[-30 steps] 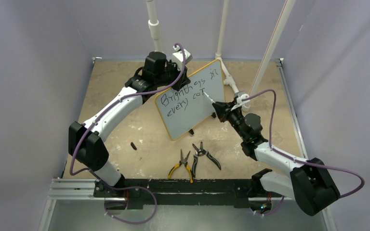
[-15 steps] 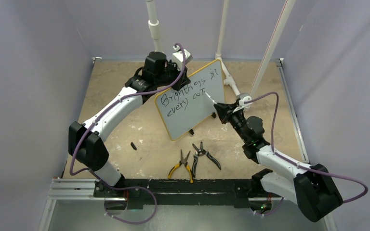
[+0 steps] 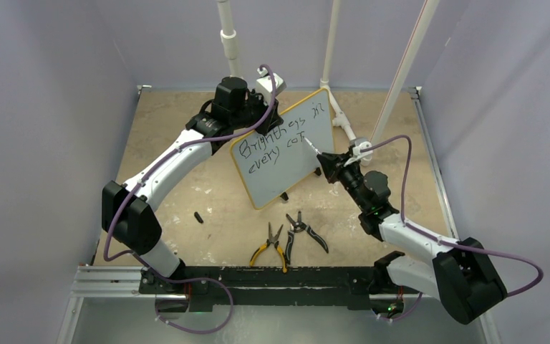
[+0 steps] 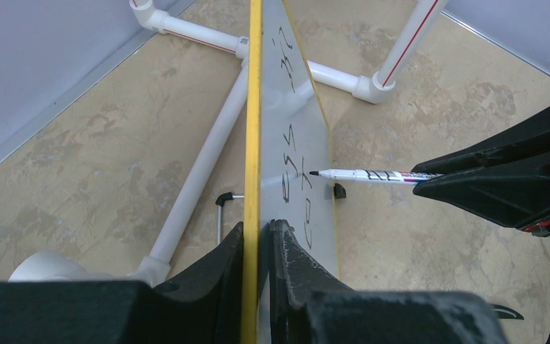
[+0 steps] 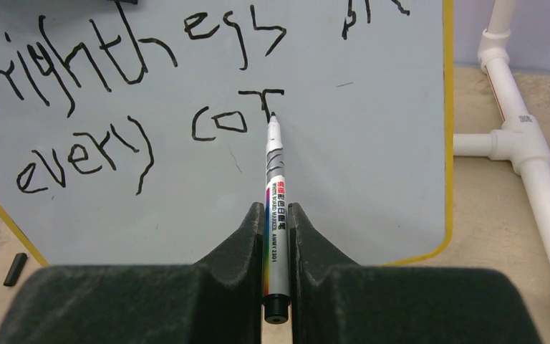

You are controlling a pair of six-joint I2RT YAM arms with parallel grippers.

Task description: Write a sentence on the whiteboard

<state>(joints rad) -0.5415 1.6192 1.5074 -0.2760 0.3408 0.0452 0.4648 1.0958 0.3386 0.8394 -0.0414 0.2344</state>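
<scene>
The whiteboard [image 3: 286,154] stands tilted on its edge mid-table, its yellow rim [image 4: 256,107] clamped between the fingers of my left gripper [image 4: 258,233] near the middle of the top edge. The sentence [image 3: 276,143] in black script reads "Brightness in" over "every co" plus a T-like stroke [image 5: 268,97]. My right gripper [image 5: 277,211] is shut on a silver whiteboard marker [image 5: 275,179]. The marker's black tip sits at the foot of that last stroke, at the board's face. The marker [image 4: 372,174] points level at the board in the left wrist view.
Yellow-handled pliers [image 3: 271,247] and black-handled pliers [image 3: 306,231] lie on the table in front of the board. A small black cap [image 3: 198,216] lies to the left. White PVC pipes [image 3: 344,118] run behind and right of the board [image 5: 537,165]. Walls enclose the table.
The right arm's wrist and elbow shifted slightly, while the marker tip stayed by the last stroke of the second line. The left arm and the board have not moved.
</scene>
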